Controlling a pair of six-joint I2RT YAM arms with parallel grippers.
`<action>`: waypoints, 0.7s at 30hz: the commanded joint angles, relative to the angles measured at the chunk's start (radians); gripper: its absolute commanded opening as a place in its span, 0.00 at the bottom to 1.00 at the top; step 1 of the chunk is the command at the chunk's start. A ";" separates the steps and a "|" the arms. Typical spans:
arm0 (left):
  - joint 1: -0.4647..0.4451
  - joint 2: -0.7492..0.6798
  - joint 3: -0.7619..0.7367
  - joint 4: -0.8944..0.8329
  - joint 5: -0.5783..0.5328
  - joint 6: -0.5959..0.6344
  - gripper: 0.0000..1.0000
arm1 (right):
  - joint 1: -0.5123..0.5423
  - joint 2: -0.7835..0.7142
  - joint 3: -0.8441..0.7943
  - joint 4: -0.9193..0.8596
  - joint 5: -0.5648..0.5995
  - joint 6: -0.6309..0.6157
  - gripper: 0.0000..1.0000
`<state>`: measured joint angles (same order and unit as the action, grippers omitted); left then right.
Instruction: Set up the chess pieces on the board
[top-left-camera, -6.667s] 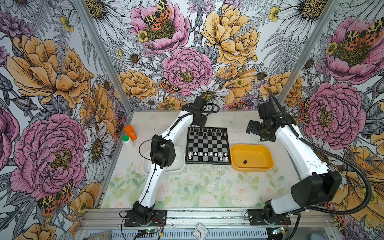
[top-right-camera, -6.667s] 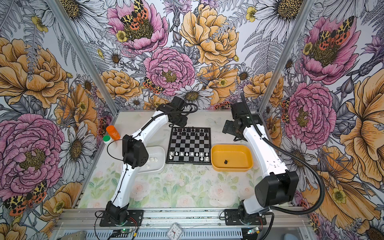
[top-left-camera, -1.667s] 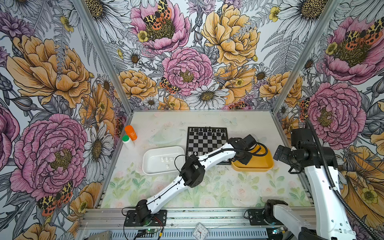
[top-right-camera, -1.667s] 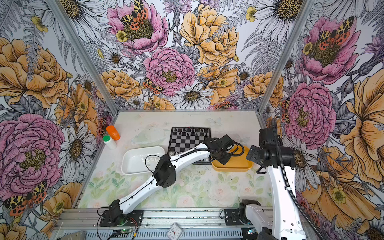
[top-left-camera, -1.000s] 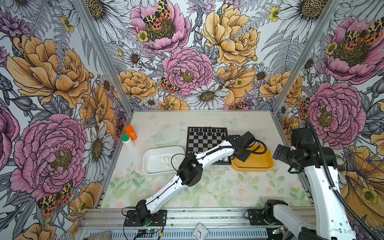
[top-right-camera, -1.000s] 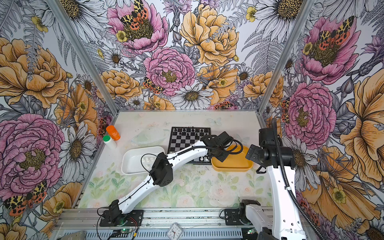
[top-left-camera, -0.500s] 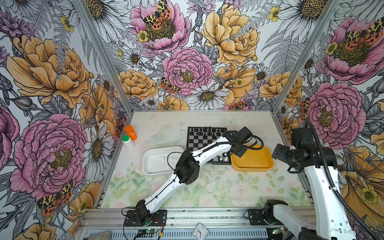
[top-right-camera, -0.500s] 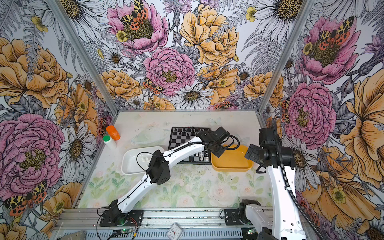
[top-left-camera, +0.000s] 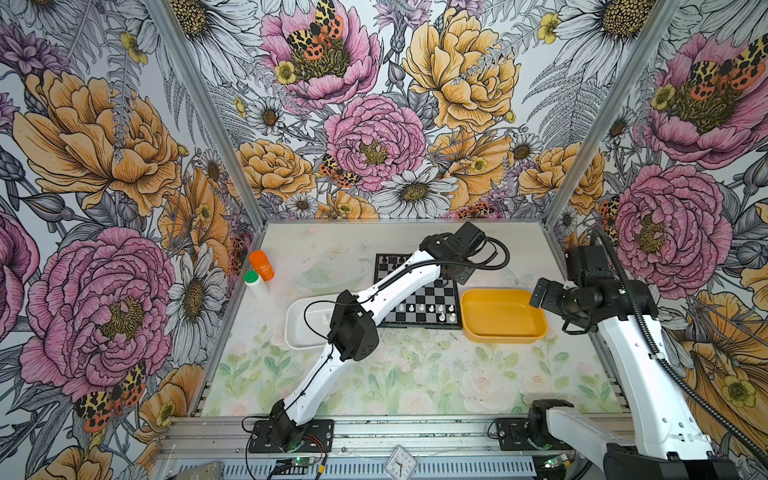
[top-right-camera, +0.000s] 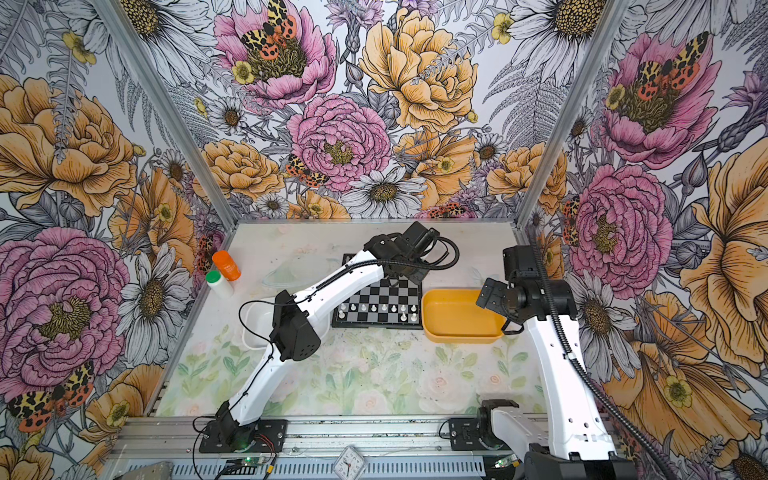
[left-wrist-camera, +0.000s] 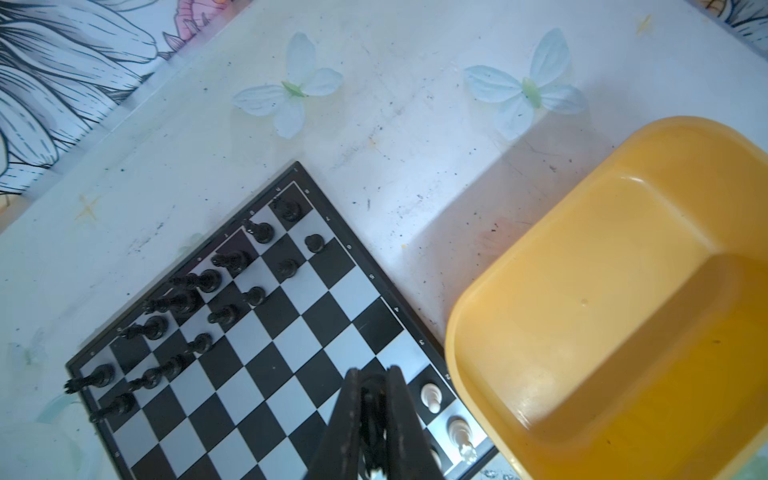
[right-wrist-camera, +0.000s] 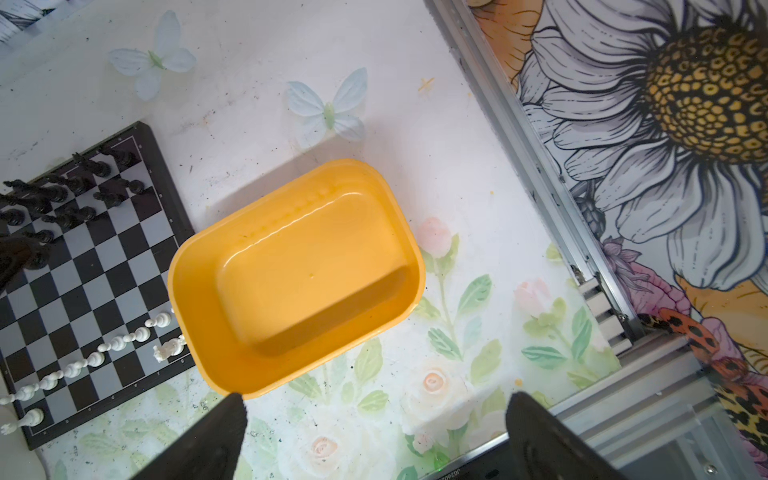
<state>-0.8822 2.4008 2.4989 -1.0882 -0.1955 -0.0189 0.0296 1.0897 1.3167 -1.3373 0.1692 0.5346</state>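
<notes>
Over the board (left-wrist-camera: 291, 353), left gripper (left-wrist-camera: 373, 374) is clamped on a black piece (left-wrist-camera: 374, 399), lengthwise along the fingers (left-wrist-camera: 347, 415) I think; right gripper (right-wrist-camera: 376, 399) wide open.

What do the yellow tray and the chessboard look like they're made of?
Yellow tray: moulded plastic, by its rounded corners, rolled rim and soft gloss along the inner wall. Chessboard: a thin board with a black rim; the silvery-grey squares have a dull metallic sheen, so perhaps a printed metal or foil face, though plastic cannot be ruled out.

Blk/wht pieces (left-wrist-camera: 261, 232) on board (left-wrist-camera: 291, 345)
</notes>
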 joint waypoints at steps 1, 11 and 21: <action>0.046 -0.047 -0.030 -0.010 -0.047 0.027 0.06 | 0.058 0.029 0.040 0.056 0.032 0.053 1.00; 0.188 -0.081 -0.069 -0.007 -0.021 0.026 0.03 | 0.172 0.158 0.109 0.130 0.066 0.101 0.99; 0.315 -0.053 -0.049 -0.003 0.079 0.014 0.01 | 0.234 0.286 0.204 0.162 0.105 0.128 1.00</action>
<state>-0.5884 2.3791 2.4382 -1.0962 -0.1692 -0.0002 0.2520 1.3567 1.4818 -1.2037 0.2398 0.6403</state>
